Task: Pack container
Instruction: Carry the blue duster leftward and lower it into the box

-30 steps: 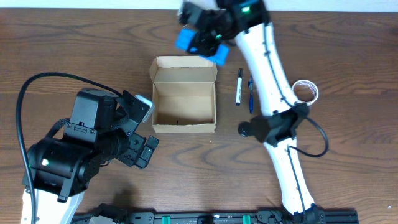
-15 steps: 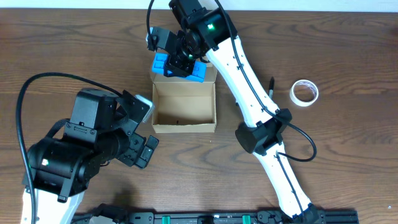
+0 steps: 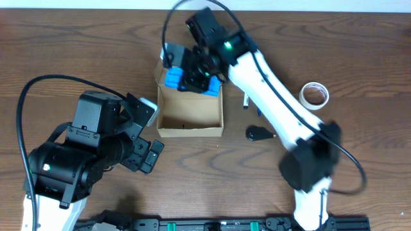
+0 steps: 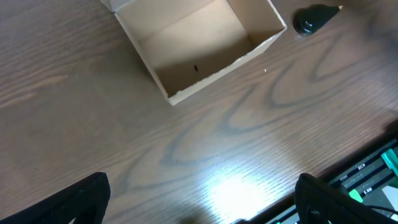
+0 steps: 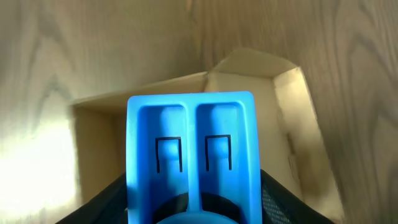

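We see right gripper (image 3: 194, 72) clamping blue block (image 3: 173, 79), up over far end of box (image 3: 190, 117). Box sits on table (image 3: 77, 45), lid back, about midway between side edges, nearer far edge. We see left gripper (image 3: 149, 133) spread wide, nothing in it, by box's left near corner. Tape roll (image 3: 314, 95) lies toward right edge, black lump (image 3: 259, 133) nearer box

light: bright, even | glare: white patch on table (image 4: 233, 186) — left wrist | blur: right arm (image 3: 308, 160) lower part
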